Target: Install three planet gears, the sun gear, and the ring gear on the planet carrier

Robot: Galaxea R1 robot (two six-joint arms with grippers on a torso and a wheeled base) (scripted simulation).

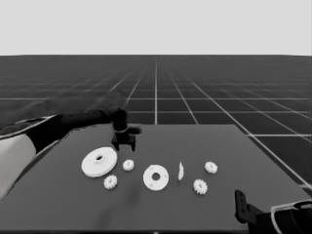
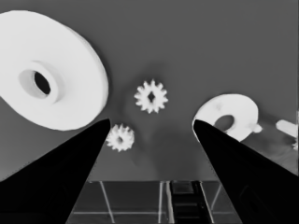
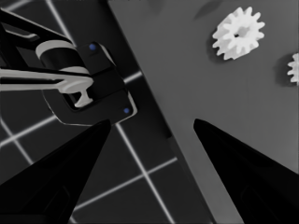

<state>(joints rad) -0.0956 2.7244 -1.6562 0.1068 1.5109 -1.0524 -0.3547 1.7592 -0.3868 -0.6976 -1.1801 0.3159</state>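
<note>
Table (image 1: 253, 161): gear (image 2: 151, 96) between spread left fingers (image 2: 70, 158), untouched.

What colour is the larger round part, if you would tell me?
White, like every part; the larger round part shows best in the left wrist view.

The left arm enters from the left edge of the head view, its pale grey part low at that edge and its black forearm stretching rightward and toward the far side of the surface. Its wrist bends down so that the left end effector (image 1: 123, 144) points at the surface, poised above it in the far left part with nothing between its fingers. In the left wrist view the left end effector (image 2: 152, 122) has its two fingers spread wide apart. The right arm is parked at the near right corner, only its black wrist and a pale grey edge showing. The right end effector (image 3: 152, 122) also has its fingers spread wide, holding nothing.
</note>
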